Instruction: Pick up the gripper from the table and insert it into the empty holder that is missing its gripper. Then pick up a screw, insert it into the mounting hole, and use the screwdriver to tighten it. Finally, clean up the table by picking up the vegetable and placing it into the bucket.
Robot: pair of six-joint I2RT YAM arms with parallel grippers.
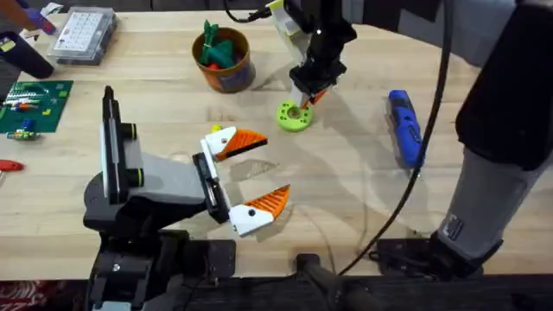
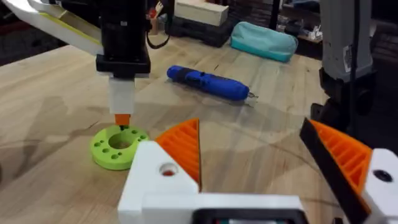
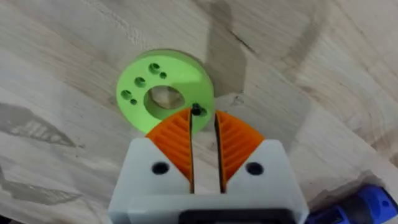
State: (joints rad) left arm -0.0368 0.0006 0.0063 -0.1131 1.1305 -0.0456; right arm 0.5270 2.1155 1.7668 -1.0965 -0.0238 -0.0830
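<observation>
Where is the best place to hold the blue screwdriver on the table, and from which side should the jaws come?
Probably the middle of the blue screwdriver, from straight above, jaws closing across its width. It lies flat on the table with free space on both long sides. Its thin metal bit is too slim to grip.

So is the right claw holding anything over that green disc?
The right claw is part open and holds nothing, with a small dark screw by its fingertips, over the lime-green round disc with holes. The left claw is open, holding nothing.

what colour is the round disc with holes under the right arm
Lime green. The disc shows best in the right wrist view, lying flat on the wooden table.
</observation>
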